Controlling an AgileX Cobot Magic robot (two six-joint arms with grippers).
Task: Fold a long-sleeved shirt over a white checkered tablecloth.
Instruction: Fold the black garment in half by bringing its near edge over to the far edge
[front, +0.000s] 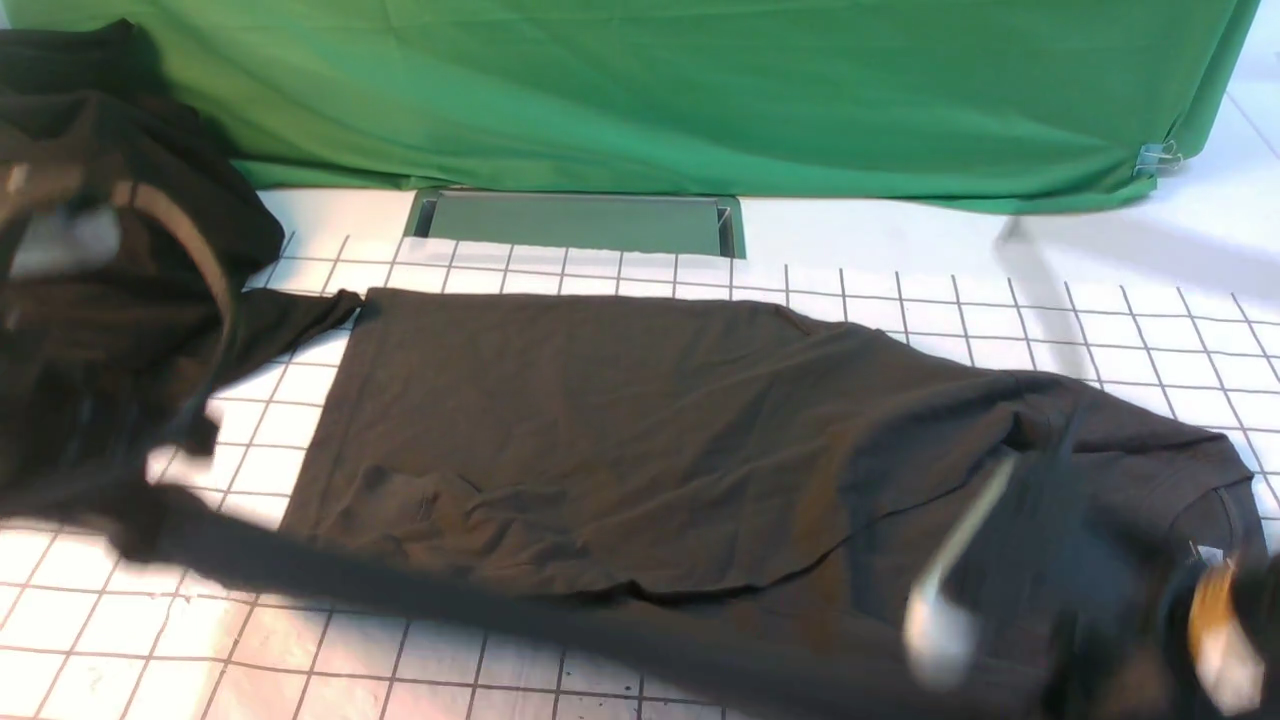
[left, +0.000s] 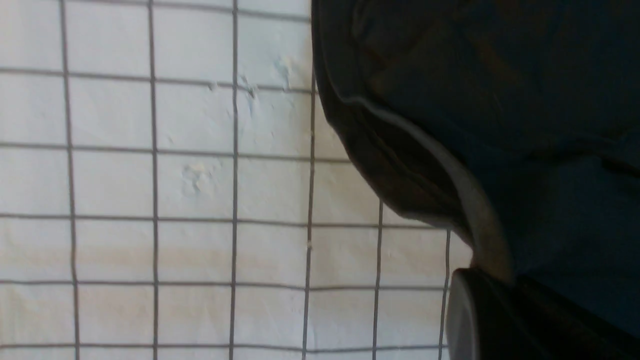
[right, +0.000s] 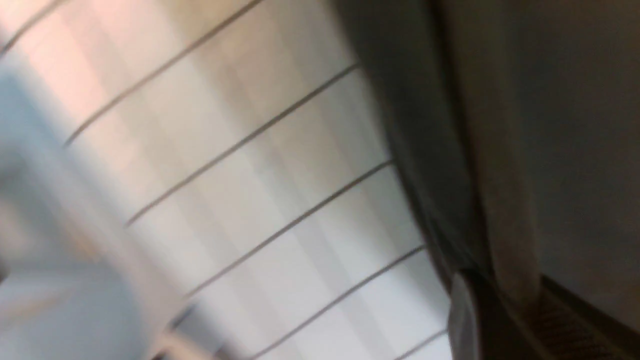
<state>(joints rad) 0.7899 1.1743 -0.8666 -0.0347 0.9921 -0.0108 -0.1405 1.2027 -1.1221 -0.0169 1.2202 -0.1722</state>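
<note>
The dark long-sleeved shirt (front: 640, 430) lies spread plain side up on the checkered tablecloth (front: 1100, 320), with its collar and small label (front: 1210, 552) at the right. A long dark strip of it (front: 400, 590) runs along the near edge. My left gripper (front: 60, 235) is raised at the far left with the shirt's edge held in its fingertips. In the left wrist view it (left: 500, 295) is shut on a pale-edged fold of the shirt (left: 500, 75) above the tablecloth (left: 150, 190). My right gripper (front: 990, 600) is blurred low at the right. The right wrist view shows it (right: 505, 305) shut on a shirt edge (right: 590, 150).
A green draped cloth (front: 700, 90) hangs across the back, pinned by a clip (front: 1158, 157) at its right corner. A shallow grey-green recess (front: 575, 222) lies just beyond the tablecloth's far edge. Plain white surface (front: 1150, 240) extends at the back right.
</note>
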